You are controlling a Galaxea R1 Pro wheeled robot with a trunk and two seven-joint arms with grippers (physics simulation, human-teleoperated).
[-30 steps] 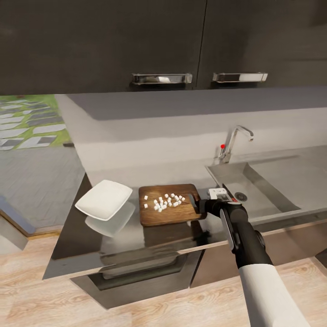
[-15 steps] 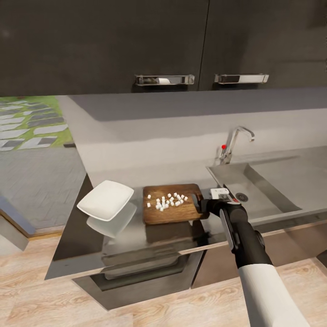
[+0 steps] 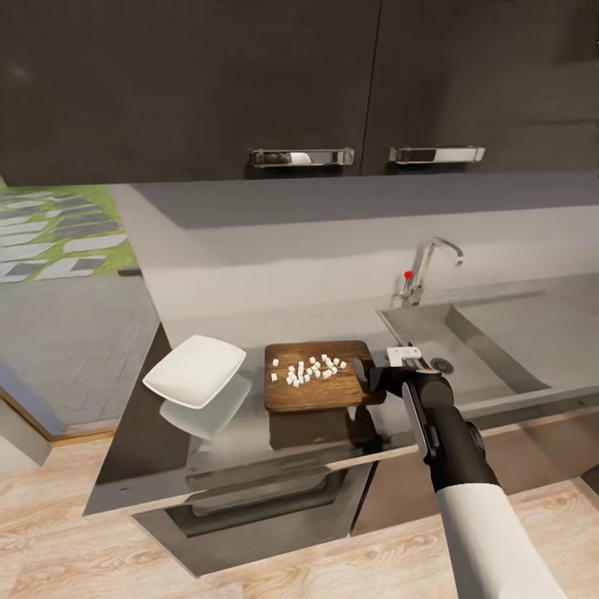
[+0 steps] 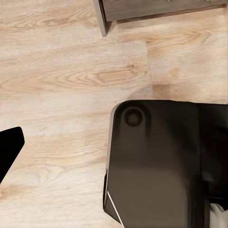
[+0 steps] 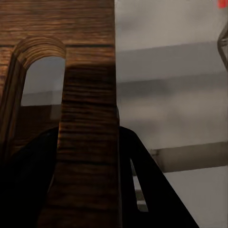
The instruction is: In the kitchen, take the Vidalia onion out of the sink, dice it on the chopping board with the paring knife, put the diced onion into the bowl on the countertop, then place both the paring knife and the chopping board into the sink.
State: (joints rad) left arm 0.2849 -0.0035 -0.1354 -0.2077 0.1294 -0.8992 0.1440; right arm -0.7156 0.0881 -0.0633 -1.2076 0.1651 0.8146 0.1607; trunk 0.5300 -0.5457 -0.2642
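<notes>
The brown chopping board [image 3: 316,393] hovers just over the grey countertop [image 3: 141,453], left of the sink [image 3: 487,353]. Several white pieces of diced onion [image 3: 312,368] lie on its middle. My right gripper [image 3: 367,380] is shut on the board's handle end; in the right wrist view the wooden edge [image 5: 88,142] and its slot hole [image 5: 40,71] stand between my dark fingers [image 5: 145,185]. The white squarish bowl [image 3: 195,370] sits left of the board, mirrored in the glossy top. The paring knife is out of view. A dark fingertip [image 4: 7,152] of my left gripper hangs over the wood floor.
A chrome faucet [image 3: 431,264] with a red knob stands behind the sink. Dark upper cabinets [image 3: 249,83] with metal handles hang overhead. An oven front [image 3: 266,499] sits under the counter. My black base [image 4: 161,161] rests on the light wood floor.
The board's left end has drawn to the right, away from the bowl, and the board has risen slightly in my right gripper. The head view has tilted up a little.
</notes>
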